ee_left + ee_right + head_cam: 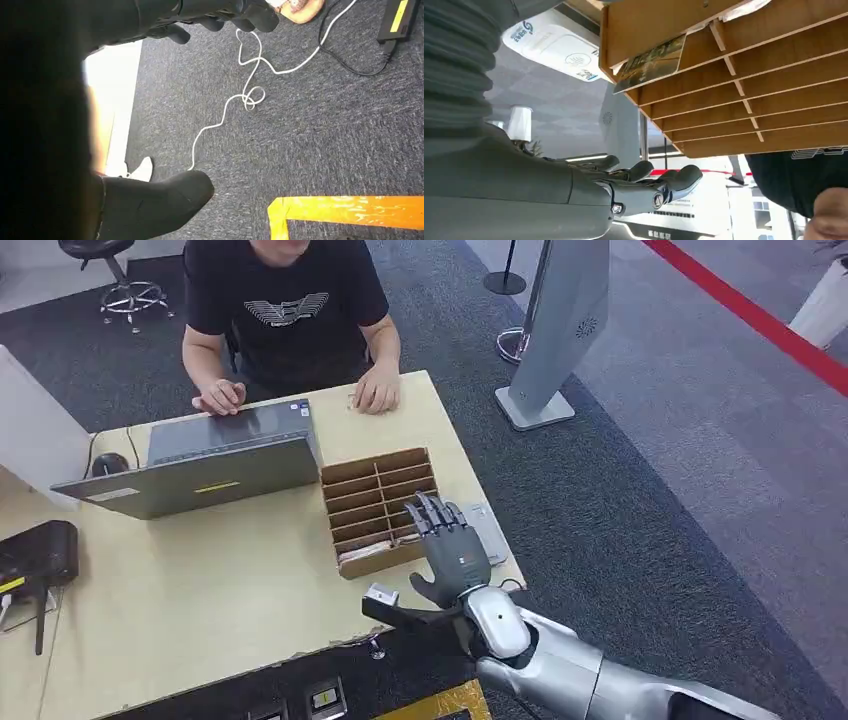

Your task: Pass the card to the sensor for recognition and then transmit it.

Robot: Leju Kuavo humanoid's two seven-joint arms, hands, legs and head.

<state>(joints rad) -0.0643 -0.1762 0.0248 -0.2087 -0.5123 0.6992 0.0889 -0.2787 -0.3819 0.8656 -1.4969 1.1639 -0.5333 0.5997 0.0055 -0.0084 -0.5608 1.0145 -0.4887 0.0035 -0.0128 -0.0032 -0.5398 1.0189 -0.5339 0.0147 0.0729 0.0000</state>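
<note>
Just now the right hand (452, 545) hangs over the near right corner of the wooden divided box (375, 502), fingers (432, 512) stretched out and apart, holding nothing; their tips reach over the box's nearest slots. A card (651, 61) sits slanted in the box's end compartment, close below those fingertips as the right wrist view shows it, not touched by them. A flat white sensor (487, 531) lies on the table (230, 590) just beside the fingers, on the side away from the box. The left hand (210, 15) hangs over grey carpet with a loose white cable (250, 95); whether its fingers are closed I cannot tell. Beyond the fingertips a person (290, 310) rests both hands by a laptop (215, 465).
</note>
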